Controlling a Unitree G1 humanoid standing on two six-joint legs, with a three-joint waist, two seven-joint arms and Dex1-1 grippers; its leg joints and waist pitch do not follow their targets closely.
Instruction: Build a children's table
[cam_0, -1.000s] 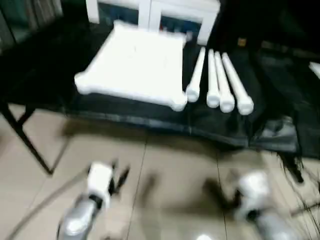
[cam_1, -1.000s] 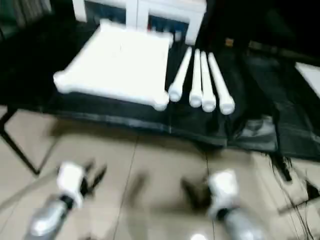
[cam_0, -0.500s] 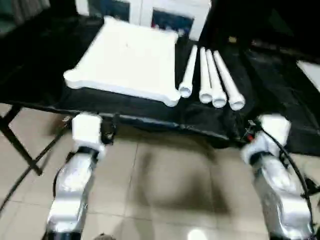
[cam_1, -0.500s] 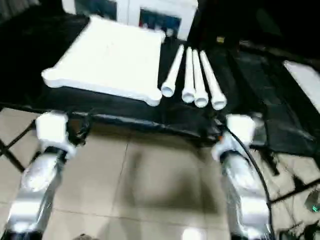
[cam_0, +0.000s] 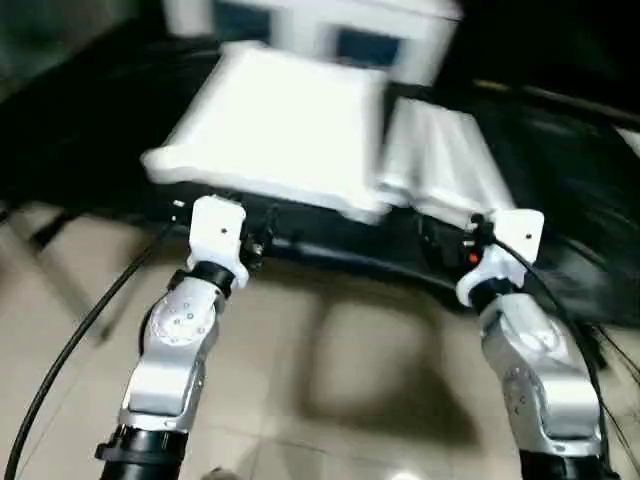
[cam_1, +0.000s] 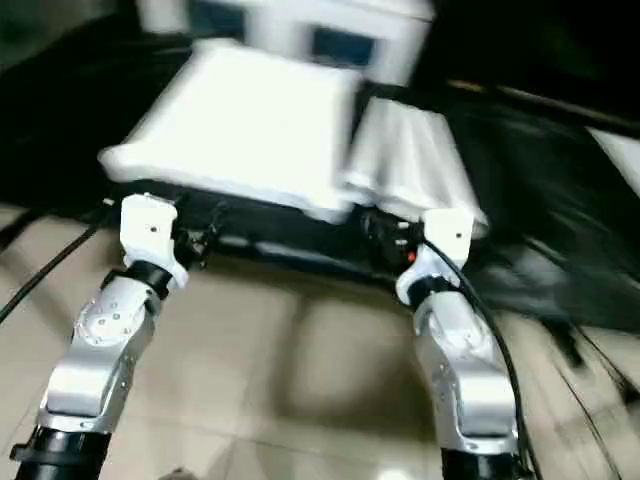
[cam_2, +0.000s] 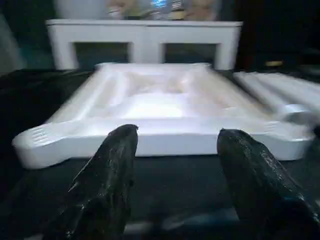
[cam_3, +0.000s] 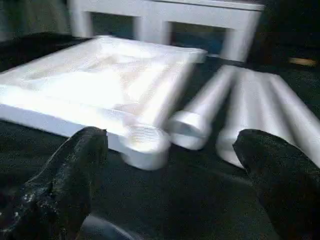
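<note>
- Right hand (cam_3: 165, 200): fingers spread wide, holding nothing, poised at the near edge of the table (cam_0: 90, 140), facing the legs.
- Left hand (cam_2: 175, 175): fingers parted, empty, facing the near rim of the table top.
- Children's table, top (cam_2: 155, 105): white, lying ribbed underside up on the black table; corner sockets exposed.
- Legs (cam_3: 250, 110): white tubes lying side by side just beside the top; count unclear.
- Step advice: likely a first pick; take the nearest leg mid-shaft, avoid rolling its neighbours.
- Containers: the upturned top forms a shallow tray holding nothing.
</note>
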